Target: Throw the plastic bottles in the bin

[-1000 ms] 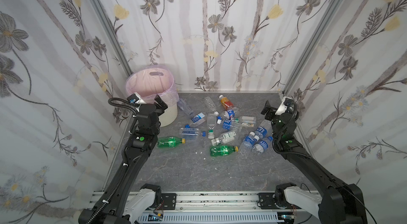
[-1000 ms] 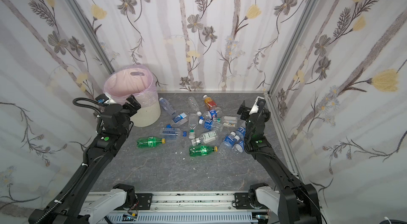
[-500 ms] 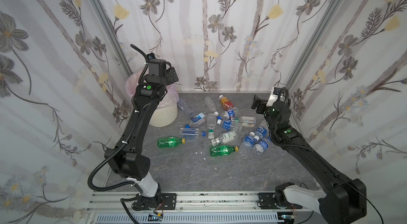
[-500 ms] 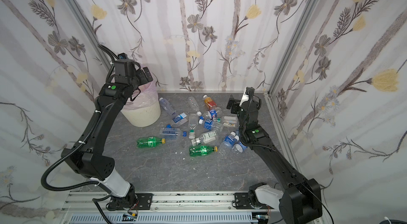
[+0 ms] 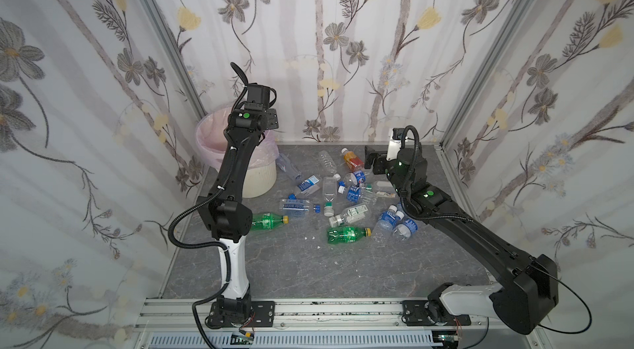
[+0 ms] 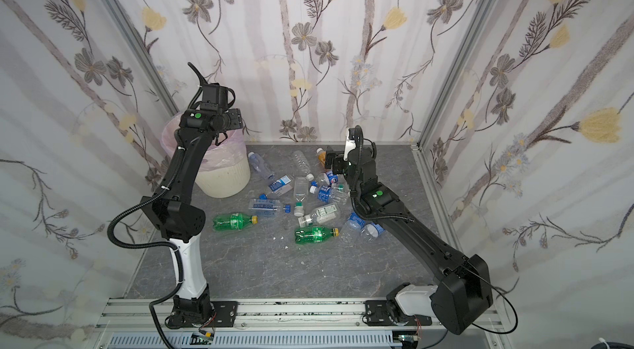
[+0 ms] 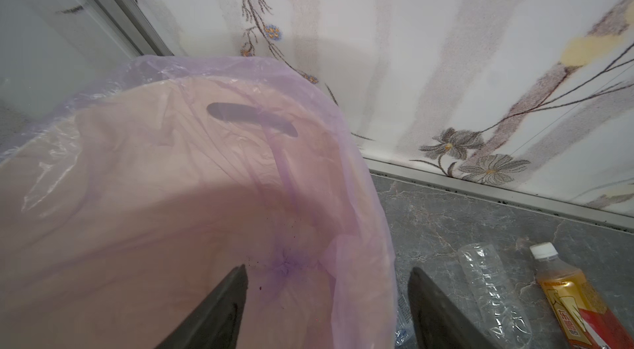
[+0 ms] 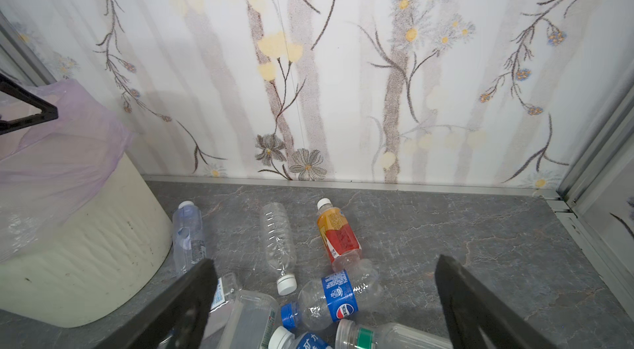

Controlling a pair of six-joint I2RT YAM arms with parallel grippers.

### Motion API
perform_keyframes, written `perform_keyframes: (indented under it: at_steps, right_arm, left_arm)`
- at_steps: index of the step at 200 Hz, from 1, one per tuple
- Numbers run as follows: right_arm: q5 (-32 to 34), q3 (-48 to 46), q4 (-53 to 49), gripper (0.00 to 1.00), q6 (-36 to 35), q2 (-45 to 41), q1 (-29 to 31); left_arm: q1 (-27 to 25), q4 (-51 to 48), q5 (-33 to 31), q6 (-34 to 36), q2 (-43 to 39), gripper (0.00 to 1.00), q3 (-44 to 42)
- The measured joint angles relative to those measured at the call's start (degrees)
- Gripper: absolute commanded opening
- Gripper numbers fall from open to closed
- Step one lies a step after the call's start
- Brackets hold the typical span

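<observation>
Many bottles (image 5: 328, 186) lie scattered mid-floor, right of bin (image 5: 262, 181) at far left; right gripper (image 8: 326, 259) hovers over their far edge, fingers apart, empty; left gripper (image 7: 327, 270) above bin, fingers apart, empty. Best, probably: drop straight onto one bottle's body, clamp crosswise, avoid neighbours.

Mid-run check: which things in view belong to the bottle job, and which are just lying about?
Job:
- bin with pink liner
- clear bottles
- green bottles
- orange-red bottle
- left gripper, open over the bin
- right gripper, open over the bottles

Lying about:
- white scraps on the floor
- mounting rail
- floral wall panels
</observation>
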Motion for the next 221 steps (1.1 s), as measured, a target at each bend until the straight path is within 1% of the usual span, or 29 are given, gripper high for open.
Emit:
perform_keyframes:
  at_steps: [7,21,32,59,91,124,181,221]
  right_arm:
    - [0.20,0.04,-0.22,1.00,-0.02,0.22,0.37]
    - [0.87,0.04,-0.98,1.00,-0.02,0.42,0.87]
    - [1.11,0.04,-1.01,1.00,0.00,0.50,1.20]
    - [1.92,-0.24,-1.18,1.00,0.02,0.55,1.75]
    - [2.89,-0.26,-1.40,1.00,0.02,0.52,1.97]
    - [3.67,0.22,-1.57,1.00,-0.42,0.52,2.01]
    - [3.67,0.76,-1.95,1.00,-0.44,0.76,2.82]
    - [3.69,0.76,-2.25,1.00,-0.42,0.83,3.26]
  left_arm:
    - [0.09,-0.13,0.52,-0.02,0.61,0.64,0.44]
    - [0.37,-0.11,1.49,-0.02,1.62,0.62,1.11]
    - [0.39,0.26,1.64,-0.04,2.10,0.55,1.38]
    - [0.39,0.83,3.91,-0.07,3.78,0.48,1.42]
    - [0.11,0.63,6.86,0.00,5.09,0.48,1.42]
    - [-0.28,0.61,6.84,0.33,4.63,0.49,1.60]
    - [-0.31,0.63,5.53,1.29,0.13,0.52,1.68]
    - [-0.31,0.70,5.31,1.29,-0.92,0.52,1.81]
